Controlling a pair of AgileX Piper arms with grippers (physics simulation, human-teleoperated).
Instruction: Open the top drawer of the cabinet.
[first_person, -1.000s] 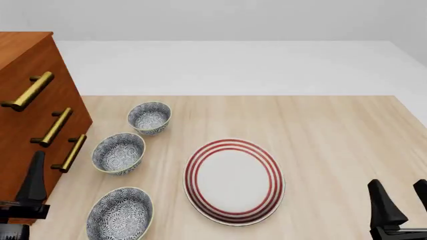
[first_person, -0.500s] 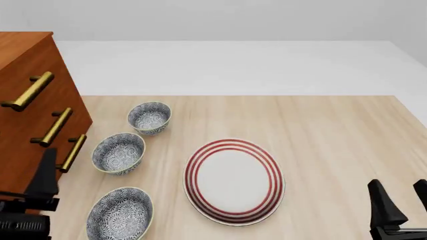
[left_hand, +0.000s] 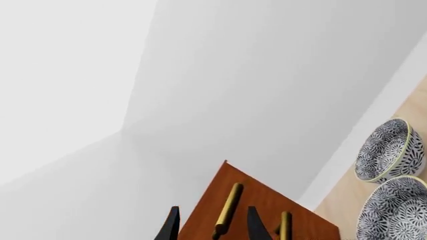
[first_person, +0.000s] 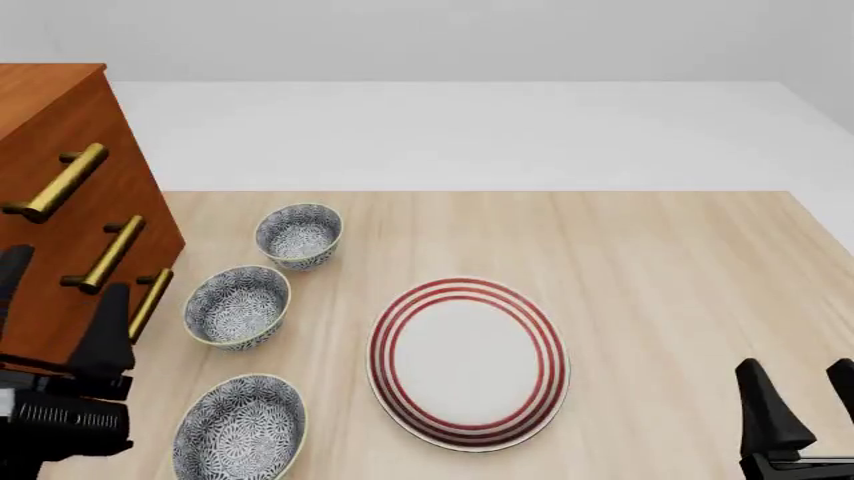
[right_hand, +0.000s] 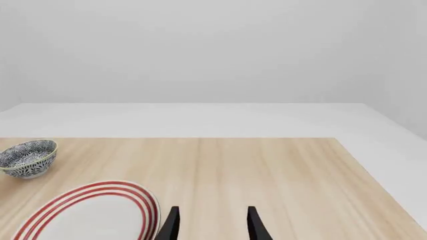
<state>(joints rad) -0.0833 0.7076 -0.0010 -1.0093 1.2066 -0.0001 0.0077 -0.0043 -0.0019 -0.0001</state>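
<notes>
Brass handle of the top drawer (first_person: 54, 183) on the cabinet (first_person: 67, 270) unreached | my left gripper (first_person: 60, 305) open below it; right gripper (first_person: 801, 400) open, idle | rise, straddle bar squarely, then close.

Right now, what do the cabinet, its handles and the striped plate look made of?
The cabinet looks like reddish-brown wood with a smooth finish. Its handles look like polished brass, golden and shiny. The plate seems glazed ceramic, white with red rings.
</notes>
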